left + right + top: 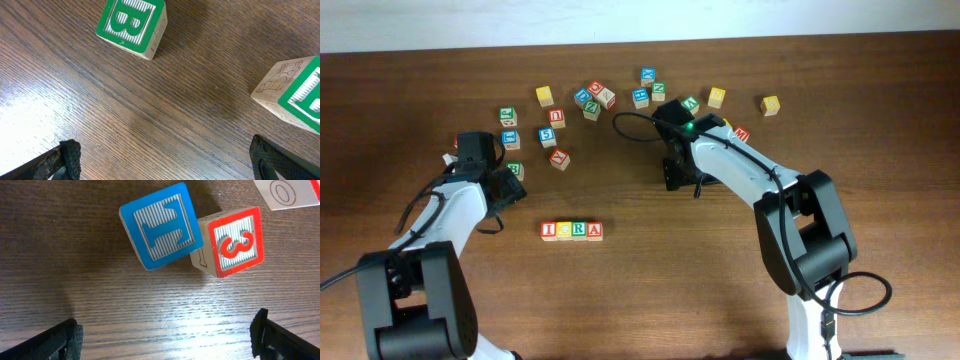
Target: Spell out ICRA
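Four wooden cubes stand side by side in a row near the table's front middle, reading I [549, 231], C [564, 231], R [579, 231], A [594, 231]. My left gripper [508, 185] [162, 160] hovers left of the row, open, with only bare wood between its fingertips [70, 157]. My right gripper [680, 172] [165, 337] is up and to the right of the row. It is open too, and nothing lies between its pads [74, 340]. Neither gripper touches the row.
Loose alphabet cubes lie scattered across the back of the table [640, 300]. A green B cube [131, 24] and another green cube [295, 95] lie ahead of the left gripper. A blue T cube [161, 226] leans against a red 3 cube [234, 241] ahead of the right gripper.
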### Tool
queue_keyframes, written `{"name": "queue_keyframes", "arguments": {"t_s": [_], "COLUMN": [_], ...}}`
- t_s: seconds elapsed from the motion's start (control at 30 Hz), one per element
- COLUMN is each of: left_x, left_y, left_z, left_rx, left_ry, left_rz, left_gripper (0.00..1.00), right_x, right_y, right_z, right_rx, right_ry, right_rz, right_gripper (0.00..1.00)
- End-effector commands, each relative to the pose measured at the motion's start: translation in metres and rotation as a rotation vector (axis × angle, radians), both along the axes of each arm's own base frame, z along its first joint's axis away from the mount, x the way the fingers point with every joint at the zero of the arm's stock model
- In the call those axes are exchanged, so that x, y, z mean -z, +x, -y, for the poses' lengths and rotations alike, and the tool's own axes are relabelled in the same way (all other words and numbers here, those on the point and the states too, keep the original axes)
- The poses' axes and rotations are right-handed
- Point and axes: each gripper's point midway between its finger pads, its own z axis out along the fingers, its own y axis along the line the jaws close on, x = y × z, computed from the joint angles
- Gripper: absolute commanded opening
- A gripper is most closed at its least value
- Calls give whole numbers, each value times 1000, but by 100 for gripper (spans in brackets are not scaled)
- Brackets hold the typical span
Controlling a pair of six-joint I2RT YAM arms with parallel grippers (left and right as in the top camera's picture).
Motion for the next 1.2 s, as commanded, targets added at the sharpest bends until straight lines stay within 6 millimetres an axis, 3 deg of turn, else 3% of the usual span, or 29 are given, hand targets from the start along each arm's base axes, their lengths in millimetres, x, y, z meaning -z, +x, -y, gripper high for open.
{"name": "queue_keyframes", "arguments": {"t_s": [0.0, 0.23, 0.37, 0.47, 0.6, 0.8, 0.97, 1.17], "left_x": [0, -7, -58, -109, -164, -227, -252, -240], "left_y": [2, 3, 11, 12, 5, -14, -25, -29], "left_z": [-1, -1, -1, -2, -1, 1, 2, 3], "left_rx": [-3, -3, -2, -3, -3, -2, -2, -2], "left_ry": [-1, 1, 16, 31, 47, 66, 74, 69], "left_rz": [1, 19, 162, 304, 456, 640, 716, 669], "left_gripper": [99, 99, 99, 99, 99, 99, 99, 99], "right_x": [-11, -11, -11, -11, -11, -11, -11, -11], "right_y": [1, 1, 1, 1, 1, 1, 1, 1], "right_z": [4, 4, 4, 4, 4, 4, 4, 4], "right_rx": [5, 5, 5, 5, 5, 5, 5, 5], "right_ry": [-7, -7, -7, -7, -7, -7, -7, -7], "right_rz": [28, 28, 28, 28, 28, 28, 28, 28], "right_gripper": [98, 98, 98, 98, 98, 98, 98, 98]}}
